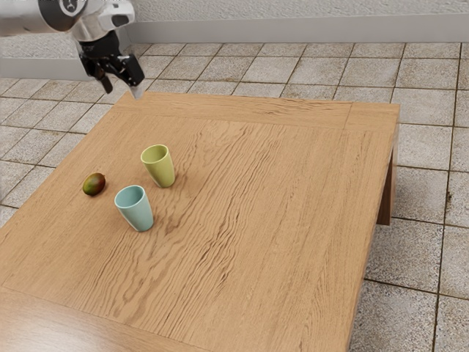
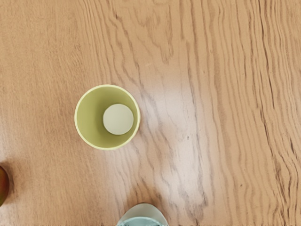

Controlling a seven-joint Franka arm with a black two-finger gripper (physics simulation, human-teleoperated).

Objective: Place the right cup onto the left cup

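High at the exterior view's upper left, my gripper (image 1: 122, 87) hangs open, its two fingers spread with nothing between them. The yellow-green cup (image 1: 163, 172) stands upright on the table, and the light blue cup (image 1: 138, 215) stands upright a short gap away, nearer the exterior camera. From above, the wrist view looks into the yellow-green cup (image 2: 89, 117), whose pale inner bottom shows. Part of the blue cup (image 2: 143, 217) appears at that view's edge. Neither cup touches the gripper.
A dark red-green fruit, like a mango (image 1: 94, 184), lies on the wooden table (image 1: 286, 220) near both cups, towards the exterior view's left. In the wrist view part of the fruit (image 2: 3, 184) is visible. Tiled floor surrounds the table.
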